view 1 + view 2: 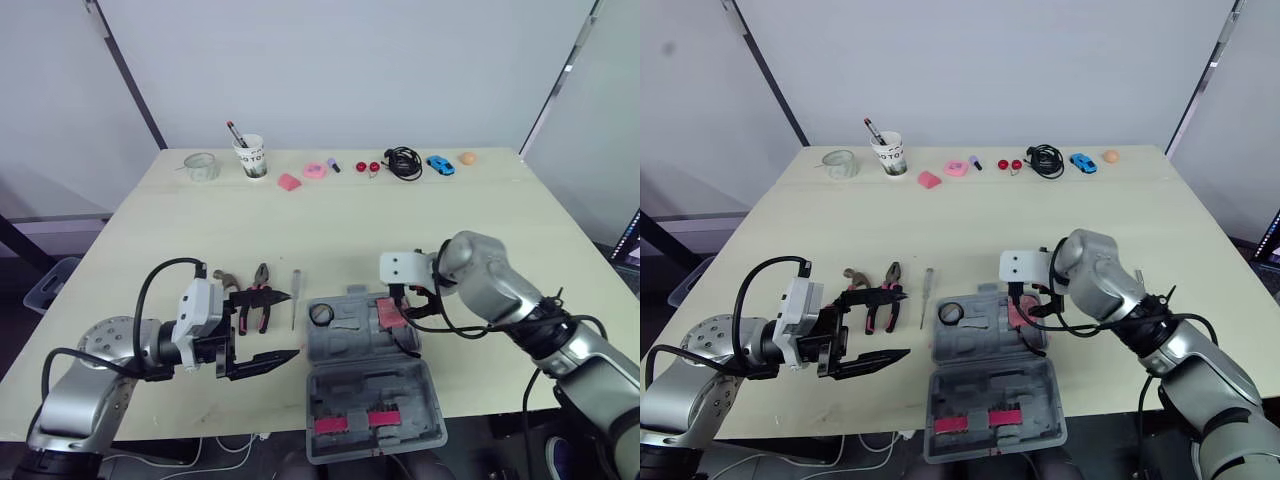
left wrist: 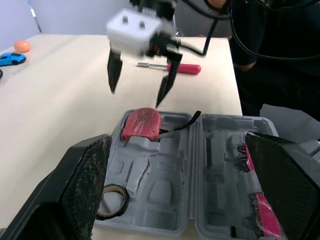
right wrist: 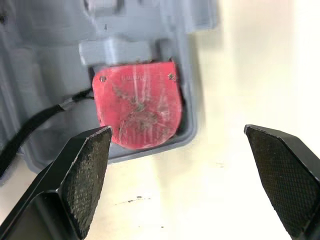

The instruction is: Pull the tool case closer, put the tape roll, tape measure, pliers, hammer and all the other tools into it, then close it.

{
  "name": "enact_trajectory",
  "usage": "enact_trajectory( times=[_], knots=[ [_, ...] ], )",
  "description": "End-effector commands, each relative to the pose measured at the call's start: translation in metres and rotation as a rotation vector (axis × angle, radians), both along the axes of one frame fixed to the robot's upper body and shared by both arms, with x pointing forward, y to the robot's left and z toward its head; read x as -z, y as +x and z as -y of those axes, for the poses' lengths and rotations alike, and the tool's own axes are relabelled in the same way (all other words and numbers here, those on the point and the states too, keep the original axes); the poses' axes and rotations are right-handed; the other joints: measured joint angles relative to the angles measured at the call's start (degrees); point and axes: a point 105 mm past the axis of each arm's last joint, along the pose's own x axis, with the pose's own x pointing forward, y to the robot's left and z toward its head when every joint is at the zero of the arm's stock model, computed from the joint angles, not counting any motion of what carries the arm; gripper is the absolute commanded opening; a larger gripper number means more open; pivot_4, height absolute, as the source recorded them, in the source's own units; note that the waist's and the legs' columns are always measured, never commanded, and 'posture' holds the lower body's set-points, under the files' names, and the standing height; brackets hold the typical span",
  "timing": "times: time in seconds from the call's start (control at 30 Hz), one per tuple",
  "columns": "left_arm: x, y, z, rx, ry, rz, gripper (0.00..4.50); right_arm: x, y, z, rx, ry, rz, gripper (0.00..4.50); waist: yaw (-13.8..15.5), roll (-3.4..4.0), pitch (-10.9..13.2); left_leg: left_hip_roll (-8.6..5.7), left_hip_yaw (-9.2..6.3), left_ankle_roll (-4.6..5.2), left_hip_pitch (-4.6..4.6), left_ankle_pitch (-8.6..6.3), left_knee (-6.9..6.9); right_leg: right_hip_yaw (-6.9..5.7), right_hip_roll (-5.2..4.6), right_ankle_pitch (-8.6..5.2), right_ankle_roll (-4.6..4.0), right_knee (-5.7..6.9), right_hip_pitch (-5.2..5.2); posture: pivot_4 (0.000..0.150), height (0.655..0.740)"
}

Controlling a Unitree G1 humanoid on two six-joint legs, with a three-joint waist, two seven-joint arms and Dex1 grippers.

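The tool case lies open at the desk's near edge, with the tape roll and tape measure seated in its far half. My right hand hovers wide above the tape measure. My left hand, also wide, is by the pliers, with the hammer just beyond. I judge the tape measure comes next: go down and close on it.

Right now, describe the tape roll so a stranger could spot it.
Find the open grey tool case at the near edge of the table. In its far half's left corner lies the tape roll: a small dark ring, unlike the red tape measure nearby.
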Motion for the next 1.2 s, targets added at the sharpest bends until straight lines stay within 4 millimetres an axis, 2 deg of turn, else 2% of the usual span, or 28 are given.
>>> enact_trajectory(
  times=[0.03,0.07,0.17,0.27,0.37,0.47,0.83,1.0,1.2],
  knots=[
    [-0.005,-0.002,0.004,0.026,0.0,0.021,4.5,-0.016,-0.003,0.003,0.041,0.166,0.005,4.46,-0.01,-0.01,0.0,0.0,0.0,0.0,0.0,0.0,0.0,0.0,0.0,0.0,0.0,0.0,0.0,0.15,0.74],
    [-0.004,-0.002,0.003,0.026,-0.001,0.021,4.5,-0.016,-0.004,0.004,0.045,0.18,-0.001,4.46,-0.02,0.0,0.0,0.0,0.0,0.0,0.0,0.0,0.0,0.0,0.0,0.0,0.0,0.0,0.01,0.15,0.74],
    [-0.004,-0.002,0.003,0.026,0.0,0.022,4.5,-0.018,-0.004,0.0,0.054,0.463,0.026,4.46,-0.04,-0.03,-0.02,0.0,-0.02,0.01,0.0,0.0,-0.01,0.0,0.01,0.0,0.0,-0.01,0.02,0.15,0.74],
    [-0.004,-0.001,0.002,0.027,-0.001,0.02,4.5,-0.02,-0.007,-0.002,0.03,0.635,0.059,4.46,-0.06,-0.02,-0.01,0.0,-0.04,0.01,0.0,0.0,-0.05,-0.01,0.02,0.01,0.01,-0.03,0.02,0.15,0.74],
    [-0.003,-0.001,0.002,0.027,0.001,0.019,4.5,-0.007,-0.008,0.003,0.028,0.678,0.088,3.72,-0.06,-0.02,-0.01,-0.01,-0.01,0.01,0.0,0.0,-0.03,0.0,0.0,0.01,0.02,-0.03,0.02,0.15,0.74],
    [-0.003,-0.001,0.002,0.03,0.0,0.019,4.5,0.004,-0.01,0.003,0.025,0.714,0.085,2.3,-0.09,-0.02,-0.01,-0.01,-0.02,0.01,0.0,0.0,-0.03,0.0,0.0,0.01,0.02,-0.03,0.03,0.15,0.74],
    [-0.006,0.002,0.001,0.025,0.001,0.029,4.5,0.031,-0.01,0.007,0.038,0.883,0.06,2.3,-0.1,-0.02,-0.01,0.0,-0.03,0.01,0.01,0.0,-0.03,0.0,0.01,0.01,0.02,-0.02,0.04,0.15,0.74],
    [-0.004,0.001,0.002,0.022,0.007,0.027,4.5,0.05,-0.013,0.009,-0.027,0.827,0.051,2.3,-0.16,-0.01,0.0,0.0,-0.02,0.01,0.03,0.0,-0.03,0.01,0.01,0.01,0.02,-0.02,0.05,0.15,0.74],
    [-0.005,0.0,0.002,0.017,0.005,0.027,4.5,0.073,-0.008,0.011,0.044,0.827,-0.012,2.3,-0.16,-0.01,0.0,0.0,-0.02,0.0,0.05,0.0,-0.03,0.01,0.01,0.01,0.01,-0.01,0.05,0.15,0.74]
  ],
)
